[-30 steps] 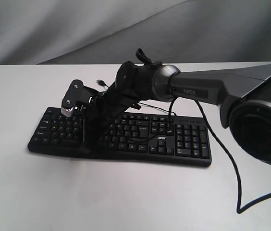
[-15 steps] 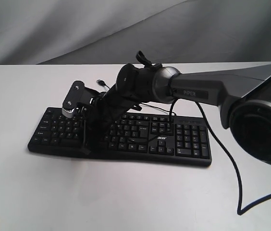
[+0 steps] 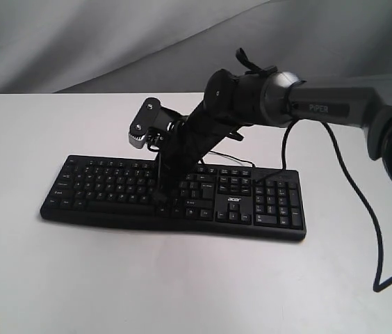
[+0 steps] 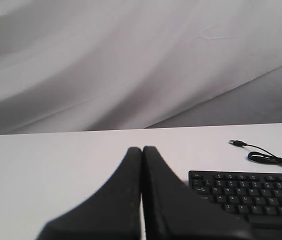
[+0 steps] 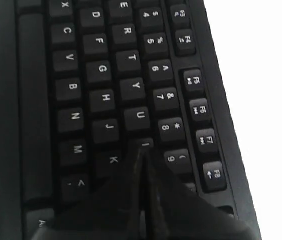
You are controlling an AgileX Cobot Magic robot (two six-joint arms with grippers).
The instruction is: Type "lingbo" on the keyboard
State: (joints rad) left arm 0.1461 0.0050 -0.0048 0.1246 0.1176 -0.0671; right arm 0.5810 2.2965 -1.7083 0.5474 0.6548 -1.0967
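Exterior view: one keyboard (image 3: 105,189) lies across the middle of the white counter (image 3: 182,292), with bare room in front and off both short ends, and a gray cloth (image 3: 78,42) closing the far edge. One arm (image 3: 321,110) shows here, the right one, reaching in from the right and angling steeply down over the letter keys, its black cable (image 3: 379,250) trailing to the counter. Right wrist view: the right fingers (image 5: 136,167) are pressed together into one point, tip right at the I key (image 5: 144,144); touching or not, can't tell. Left wrist view: the left fingers (image 4: 132,165) are pressed together too, off the keyboard's corner over bare counter, one plug cable (image 4: 266,157) lying beyond that corner.
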